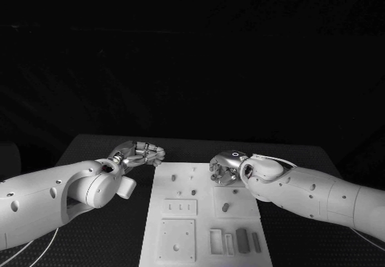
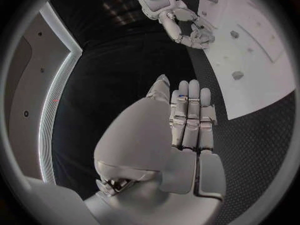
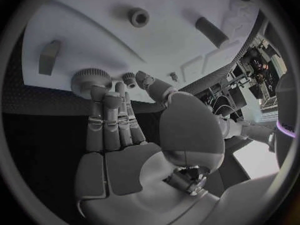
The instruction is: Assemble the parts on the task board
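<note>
Right hand (image 3: 115, 130), fingers apart, reaching at large gear (image 3: 87, 79) on task board's (image 1: 241, 247) far edge, likely a pickup; left hand (image 2: 187, 120) idle, holding nothing.

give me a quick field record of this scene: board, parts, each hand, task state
board: white task board lying on the black table
parts: several small pieces spread over the board, among them gears at its far edge
left hand: left hand beside the board's far left corner, off the board, fingers part-curled and together, holding nothing
right hand: right hand over the board's far part, fingertips at the gears; a grip cannot be confirmed
task state: assembly not visibly finished; loose bars lie near the board's near edge
</note>
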`<act>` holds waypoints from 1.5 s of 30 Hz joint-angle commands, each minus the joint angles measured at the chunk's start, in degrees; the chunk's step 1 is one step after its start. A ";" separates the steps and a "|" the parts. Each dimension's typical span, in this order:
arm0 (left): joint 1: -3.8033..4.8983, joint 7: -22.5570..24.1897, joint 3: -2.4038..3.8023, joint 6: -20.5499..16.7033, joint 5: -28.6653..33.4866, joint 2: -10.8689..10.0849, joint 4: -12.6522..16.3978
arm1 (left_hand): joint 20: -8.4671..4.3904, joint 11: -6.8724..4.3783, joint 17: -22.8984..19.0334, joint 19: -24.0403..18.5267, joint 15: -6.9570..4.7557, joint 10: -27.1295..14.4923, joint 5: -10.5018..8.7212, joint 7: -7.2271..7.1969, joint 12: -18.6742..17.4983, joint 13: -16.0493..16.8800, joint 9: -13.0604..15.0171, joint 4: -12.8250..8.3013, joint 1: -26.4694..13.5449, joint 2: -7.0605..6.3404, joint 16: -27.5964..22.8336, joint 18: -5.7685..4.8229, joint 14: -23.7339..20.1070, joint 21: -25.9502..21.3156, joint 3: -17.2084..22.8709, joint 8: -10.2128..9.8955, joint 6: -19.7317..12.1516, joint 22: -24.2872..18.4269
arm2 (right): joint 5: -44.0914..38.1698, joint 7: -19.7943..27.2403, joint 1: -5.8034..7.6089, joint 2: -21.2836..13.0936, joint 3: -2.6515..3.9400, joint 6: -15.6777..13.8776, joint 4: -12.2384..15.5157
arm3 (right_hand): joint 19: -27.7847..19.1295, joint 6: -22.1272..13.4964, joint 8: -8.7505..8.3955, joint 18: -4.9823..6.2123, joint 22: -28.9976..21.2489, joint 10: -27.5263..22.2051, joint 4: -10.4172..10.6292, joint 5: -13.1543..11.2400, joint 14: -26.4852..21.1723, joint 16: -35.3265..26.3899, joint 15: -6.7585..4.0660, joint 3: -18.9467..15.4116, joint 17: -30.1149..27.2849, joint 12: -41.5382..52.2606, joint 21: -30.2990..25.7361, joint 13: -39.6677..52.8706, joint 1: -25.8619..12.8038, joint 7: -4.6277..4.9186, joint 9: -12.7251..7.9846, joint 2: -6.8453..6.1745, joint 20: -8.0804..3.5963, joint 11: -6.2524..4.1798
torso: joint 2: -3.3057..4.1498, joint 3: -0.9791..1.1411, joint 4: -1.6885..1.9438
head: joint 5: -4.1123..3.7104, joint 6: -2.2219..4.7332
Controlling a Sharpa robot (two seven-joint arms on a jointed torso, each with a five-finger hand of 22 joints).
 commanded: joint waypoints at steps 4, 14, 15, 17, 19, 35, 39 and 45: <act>0.09 0.32 0.05 0.43 0.35 -0.06 0.27 | -0.13 -0.07 0.09 0.32 0.02 0.33 -0.35 0.02 -0.39 0.10 -0.07 -0.09 -0.77 0.02 0.33 -0.33 0.22 0.25 -0.41 -0.41 0.31 -0.07 | -2.82 -1.13 0.00 0.09 -0.02 -2.10 0.16 | 0.15 0.77 0.18 0.68 1.12 -6.98 0.22 -0.23 0.18 0.46 0.03 0.77 -0.25 -0.34 0.38 -0.81 0.68 0.30 -0.06 -0.17 -0.48 4.51 | 0.72 0.11 -0.07 | -0.06 0.33; 0.09 0.28 0.05 0.52 0.35 0.00 0.40 | -0.16 -0.06 0.17 0.34 0.00 0.35 -0.34 0.09 -0.50 0.13 -0.09 -0.09 -1.15 0.04 0.34 -0.32 0.23 0.31 -0.39 -0.54 0.28 -0.12 | -3.71 -1.34 -0.01 0.87 -0.16 -2.30 -0.13 | 1.01 1.60 0.68 0.68 1.12 -3.90 1.25 -0.31 0.75 1.59 -0.21 1.62 -0.77 -0.17 1.08 -2.64 0.71 0.34 0.06 -0.45 -0.95 4.33 | 1.32 0.13 0.02 | -0.28 0.53; 0.09 0.26 0.05 0.53 0.35 0.00 0.42 | -0.16 -0.06 0.17 0.34 0.00 0.35 -0.34 0.09 -0.51 0.14 -0.09 -0.09 -1.17 0.05 0.34 -0.32 0.24 0.31 -0.38 -0.54 0.29 -0.12 | -3.81 -1.34 -0.06 0.94 -0.33 -2.20 -0.17 | 1.14 1.86 0.83 0.68 1.14 -3.41 1.32 -0.30 0.86 1.73 -0.29 1.61 -0.81 -0.04 1.20 -2.75 0.68 0.30 0.12 -0.40 -1.02 4.22 | 1.39 0.14 0.06 | -0.29 0.56; 0.09 0.22 0.05 0.51 0.35 -0.06 0.51 | -0.16 -0.06 0.17 0.35 0.00 0.36 -0.34 0.09 -0.51 0.14 -0.09 -0.09 -1.19 0.05 0.34 -0.32 0.24 0.31 -0.38 -0.55 0.29 -0.12 | -4.07 -1.38 -0.23 0.99 -0.67 -1.88 -0.11 | 1.34 2.25 1.06 0.68 1.17 -2.63 1.38 -0.32 1.04 1.97 -0.51 1.54 -0.90 0.11 1.43 -3.02 0.65 0.21 0.20 -0.38 -1.17 4.01 | 1.51 0.15 0.14 | -0.28 0.52; 0.09 0.13 0.05 0.52 0.35 -0.16 0.57 | -0.16 -0.06 0.18 0.35 -0.01 0.36 -0.34 0.09 -0.52 0.14 -0.09 -0.09 -1.21 0.05 0.33 -0.32 0.23 0.32 -0.38 -0.56 0.28 -0.13 | -4.28 -1.39 -0.39 0.97 -0.81 -1.38 0.06 | 1.43 2.55 1.23 0.68 1.18 -2.06 1.41 -0.32 1.12 2.11 -0.67 1.45 -0.98 0.22 1.58 -3.20 0.60 0.11 0.27 -0.39 -1.26 3.83 | 1.62 0.17 0.19 | -0.23 0.50; 0.09 -0.04 0.05 0.54 0.36 -0.24 0.47 | -0.19 -0.06 0.21 0.35 -0.02 0.34 -0.31 0.11 -0.59 0.15 -0.10 -0.12 -1.26 0.05 0.33 -0.30 0.23 0.35 -0.32 -0.63 0.25 -0.15 | -7.10 -1.88 -0.51 0.36 -0.89 -0.71 1.25 | 2.33 7.64 4.05 0.68 1.11 4.79 1.29 -0.34 2.18 2.84 -2.99 1.54 -1.73 2.77 2.75 -2.80 0.62 -1.64 2.16 0.34 -2.06 1.43 | 2.37 0.21 0.27 | -0.36 0.50; 0.09 -0.05 0.05 0.48 0.37 -0.35 0.47 | -0.19 -0.06 0.23 0.34 -0.03 0.34 -0.31 0.12 -0.61 0.16 -0.10 -0.13 -1.28 0.04 0.33 -0.30 0.23 0.35 -0.30 -0.66 0.24 -0.16 | -7.85 -2.17 -0.58 0.10 -0.90 -2.02 1.73 | 2.47 8.79 4.67 0.68 1.10 6.26 0.83 -0.34 2.41 2.99 -3.42 2.51 -1.88 3.31 2.96 -2.58 1.58 -2.14 2.75 0.85 -2.24 0.97 | 2.50 0.27 0.31 | -0.39 0.56; 0.09 -0.13 0.05 0.51 0.37 -0.35 0.50 | -0.20 -0.06 0.24 0.34 -0.03 0.35 -0.31 0.12 -0.63 0.17 -0.10 -0.14 -1.28 0.04 0.33 -0.29 0.24 0.36 -0.28 -0.68 0.24 -0.17 | -8.34 -2.50 -0.62 0.09 -0.90 -3.24 1.98 | 3.23 10.85 5.72 0.68 1.06 8.70 0.64 -0.34 3.15 3.35 -4.36 4.45 -2.13 4.14 3.54 -2.18 2.42 -3.00 3.89 1.53 -2.62 0.00 | 2.73 0.28 0.33 | -0.48 0.90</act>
